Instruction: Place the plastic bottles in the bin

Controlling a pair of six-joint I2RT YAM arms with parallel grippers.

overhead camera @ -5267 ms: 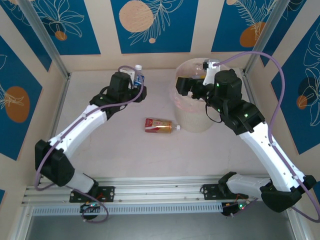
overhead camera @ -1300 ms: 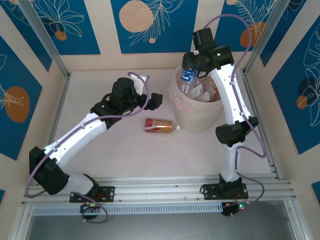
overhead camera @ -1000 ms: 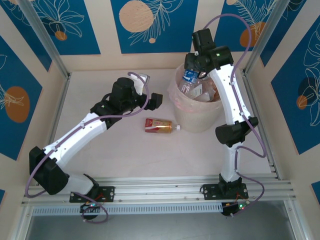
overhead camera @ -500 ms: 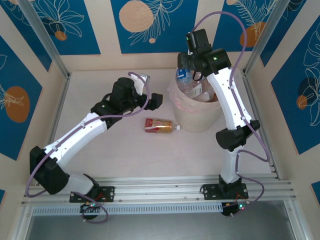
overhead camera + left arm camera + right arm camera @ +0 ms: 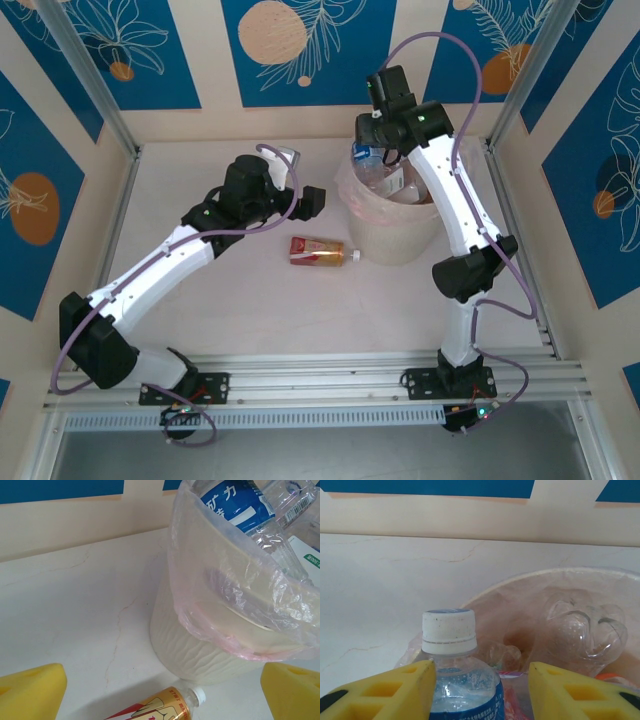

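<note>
Blue-labelled bottle grasped by right gripper above bin near desk's far edge; left gripper released over gold-labelled bottle.

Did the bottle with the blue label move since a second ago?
Yes. The blue-label bottle, between the right gripper's fingers, has shifted left toward the bin's left rim.
</note>
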